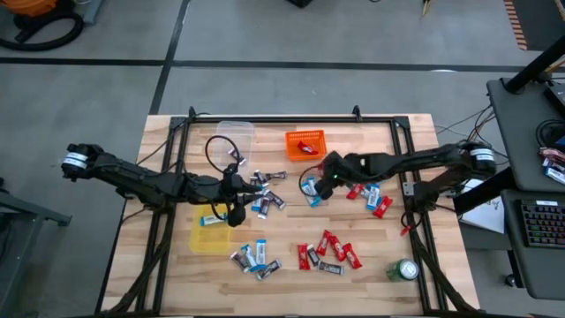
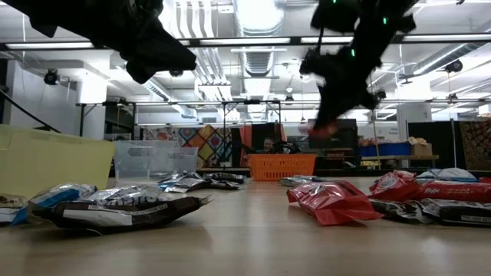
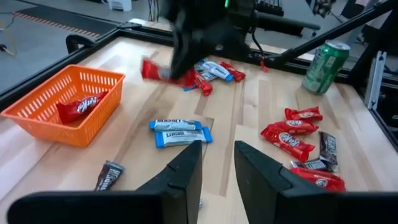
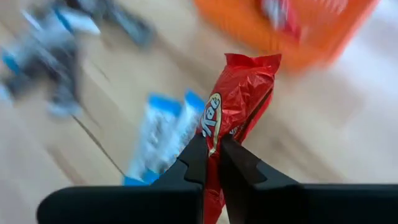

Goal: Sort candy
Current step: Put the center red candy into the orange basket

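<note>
Nearest the camera in the right wrist view, the right gripper (image 4: pixel 212 155) pinches a red candy bar (image 4: pixel 233 99) by its lower half, lifted above the table (image 1: pixel 371 256) near the orange bin (image 1: pixel 305 144), which already holds one red bar (image 3: pixel 81 107). Loose candy lies scattered. The left gripper (image 3: pixel 217 168), slightly parted and empty, waits beside the yellow bin (image 1: pixel 210 237). Risk: the slack wrapper could slip from the narrow pinch before reaching the bin.

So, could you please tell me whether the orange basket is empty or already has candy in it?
Not empty: the orange basket holds one red candy bar, seen lying inside it in the left wrist view.
</note>
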`<action>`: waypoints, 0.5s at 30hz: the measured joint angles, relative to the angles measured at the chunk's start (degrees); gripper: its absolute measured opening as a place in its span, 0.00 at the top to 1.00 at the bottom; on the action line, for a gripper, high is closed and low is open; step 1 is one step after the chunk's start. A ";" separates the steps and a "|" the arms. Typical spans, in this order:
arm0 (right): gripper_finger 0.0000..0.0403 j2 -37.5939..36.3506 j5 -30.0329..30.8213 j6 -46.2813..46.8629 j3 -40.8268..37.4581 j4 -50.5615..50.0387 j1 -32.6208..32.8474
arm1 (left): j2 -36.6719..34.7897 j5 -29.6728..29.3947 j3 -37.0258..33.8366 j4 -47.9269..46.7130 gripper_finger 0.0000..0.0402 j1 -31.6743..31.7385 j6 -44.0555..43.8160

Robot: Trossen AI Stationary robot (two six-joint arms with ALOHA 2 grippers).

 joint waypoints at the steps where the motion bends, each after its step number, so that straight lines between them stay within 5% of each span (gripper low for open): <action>1: 0.96 -0.98 0.98 -0.69 0.83 0.17 -0.36 | 0.03 0.00 0.00 0.06 0.81 0.00 0.16; 7: 0.96 -1.77 3.35 -6.65 6.04 0.14 -6.22 | 0.06 0.01 0.00 0.00 0.81 0.00 0.83; 15: 0.96 6.45 2.79 -7.05 11.90 -0.16 -14.96 | 0.06 0.00 0.00 -0.13 0.81 0.00 1.72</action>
